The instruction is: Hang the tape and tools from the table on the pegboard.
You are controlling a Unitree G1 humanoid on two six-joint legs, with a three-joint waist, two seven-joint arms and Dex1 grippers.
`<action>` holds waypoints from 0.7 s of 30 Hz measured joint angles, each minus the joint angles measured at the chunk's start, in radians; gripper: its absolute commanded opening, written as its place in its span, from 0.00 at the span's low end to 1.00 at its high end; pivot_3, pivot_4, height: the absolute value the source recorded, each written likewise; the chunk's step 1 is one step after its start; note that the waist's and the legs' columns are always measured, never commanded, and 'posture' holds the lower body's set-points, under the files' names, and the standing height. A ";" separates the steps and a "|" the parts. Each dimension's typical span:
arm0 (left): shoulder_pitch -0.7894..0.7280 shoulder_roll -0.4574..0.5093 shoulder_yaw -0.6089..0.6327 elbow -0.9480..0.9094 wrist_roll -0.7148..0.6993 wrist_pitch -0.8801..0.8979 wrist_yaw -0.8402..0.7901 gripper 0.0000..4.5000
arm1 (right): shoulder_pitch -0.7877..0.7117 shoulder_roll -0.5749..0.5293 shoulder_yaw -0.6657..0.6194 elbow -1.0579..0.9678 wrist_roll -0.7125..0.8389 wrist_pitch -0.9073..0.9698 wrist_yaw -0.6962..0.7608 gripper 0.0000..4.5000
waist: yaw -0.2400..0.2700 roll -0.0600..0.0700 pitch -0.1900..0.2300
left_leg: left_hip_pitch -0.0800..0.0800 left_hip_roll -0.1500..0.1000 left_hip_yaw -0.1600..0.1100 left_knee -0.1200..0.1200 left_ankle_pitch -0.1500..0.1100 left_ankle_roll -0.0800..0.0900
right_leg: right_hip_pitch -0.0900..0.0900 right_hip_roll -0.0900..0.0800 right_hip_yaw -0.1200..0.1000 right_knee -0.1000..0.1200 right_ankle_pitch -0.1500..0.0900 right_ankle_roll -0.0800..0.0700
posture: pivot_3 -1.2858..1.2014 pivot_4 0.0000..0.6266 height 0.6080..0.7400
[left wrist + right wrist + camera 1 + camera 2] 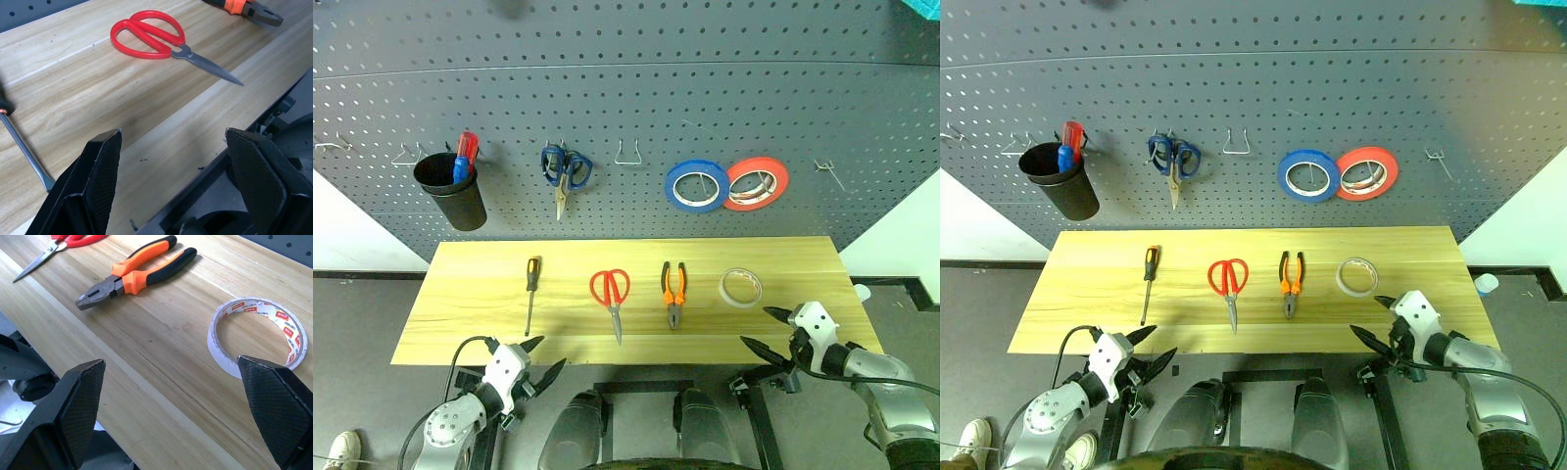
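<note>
At the surface's [470,313] near edge, the left gripper [537,361] and right gripper [771,331] hover open, holding nothing

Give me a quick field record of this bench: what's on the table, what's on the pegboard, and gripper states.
table: screwdriver, red scissors, pliers, cream tape, lying in a row, apart
pegboard: black cup, blue scissors, blue roll, red-orange roll
left gripper: open, holding nothing
right gripper: open, holding nothing
</note>
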 measured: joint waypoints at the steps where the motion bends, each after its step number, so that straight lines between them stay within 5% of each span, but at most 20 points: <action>1: -0.001 0.000 0.000 0.000 0.000 0.000 -0.001 0.78 | 0.001 0.000 0.000 -0.006 0.000 0.004 -0.001 1.00 | 0.000 0.000 0.000 | 0.000 0.000 0.000 0.000 0.000 0.000 | 0.000 0.000 0.000 0.000 0.000 0.000 | 0.51 0.19 0.94; 21: 0.003 0.000 -0.008 -0.040 0.001 0.011 0.003 0.78 | 0.017 -0.001 -0.003 -0.089 -0.002 0.081 -0.034 1.00 | 0.000 0.000 0.000 | 0.000 0.000 0.000 0.000 0.000 0.000 | 0.000 0.000 0.000 0.000 0.000 0.000 | 0.51 0.19 0.94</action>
